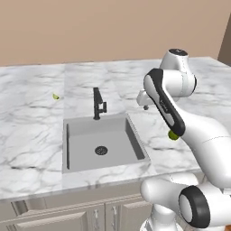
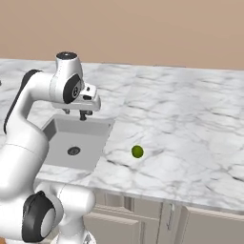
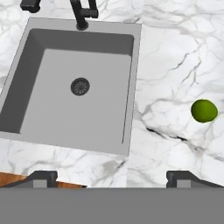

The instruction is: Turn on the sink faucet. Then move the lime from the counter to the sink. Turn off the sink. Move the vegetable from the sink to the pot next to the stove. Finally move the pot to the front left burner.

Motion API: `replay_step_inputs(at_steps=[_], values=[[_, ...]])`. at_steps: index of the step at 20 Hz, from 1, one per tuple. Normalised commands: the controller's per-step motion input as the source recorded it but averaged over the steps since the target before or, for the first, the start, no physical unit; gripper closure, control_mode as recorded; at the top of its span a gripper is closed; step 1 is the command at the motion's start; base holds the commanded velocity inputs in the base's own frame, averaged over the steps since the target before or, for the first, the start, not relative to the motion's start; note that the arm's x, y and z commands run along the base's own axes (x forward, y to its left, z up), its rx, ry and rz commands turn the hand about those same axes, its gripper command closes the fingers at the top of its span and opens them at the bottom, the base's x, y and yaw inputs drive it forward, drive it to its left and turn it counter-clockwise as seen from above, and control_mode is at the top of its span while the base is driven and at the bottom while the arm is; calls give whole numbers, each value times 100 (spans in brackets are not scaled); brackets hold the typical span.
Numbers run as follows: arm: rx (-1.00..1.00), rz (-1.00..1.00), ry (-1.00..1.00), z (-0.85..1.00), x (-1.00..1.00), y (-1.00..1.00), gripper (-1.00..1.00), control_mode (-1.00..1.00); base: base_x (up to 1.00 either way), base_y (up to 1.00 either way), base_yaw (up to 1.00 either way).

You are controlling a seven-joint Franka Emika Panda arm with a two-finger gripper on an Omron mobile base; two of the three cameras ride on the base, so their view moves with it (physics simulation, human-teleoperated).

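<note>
The grey sink [image 1: 113, 140] [image 2: 90, 138] [image 3: 52, 109] is set into the white marble counter [image 1: 31, 126] [image 2: 190, 133] [image 3: 175, 52]. The black sink faucet [image 1: 97, 103] [image 3: 83, 13] stands at the sink's back rim. The lime [image 2: 137, 151] [image 3: 204, 110] lies on the counter to the right of the basin. In the left base view my arm hides half of the lime [image 1: 173, 135]. My gripper [image 2: 76, 113] [image 3: 112, 178] hangs open above the sink's right rim, with nothing between its fingers. The pot and the stove are out of view.
A tiny yellow-green speck [image 1: 56, 96] lies on the counter left of the faucet. Beige cabinets [image 1: 67, 216] [image 2: 143, 219] run under the counter's front edge. A tan wall closes off the back. The counter stretches wide to the right of the lime.
</note>
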Motion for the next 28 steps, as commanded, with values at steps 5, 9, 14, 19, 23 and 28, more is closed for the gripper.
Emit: replay_step_inputs(at_steps=[5,9,14,19,23,28], values=[[0,0,0,0,0,0,-100,100,38,-18,0],[0,0,0,0,0,0,-100,100,49,0,0],[0,0,0,0,0,0,-100,100,58,0,0],[0,0,0,0,0,0,-100,100,55,0,0],[0,0,0,0,0,0,-100,-100,1,0,0],[0,0,1,-9,10,3,-100,-100,0,0,0]])
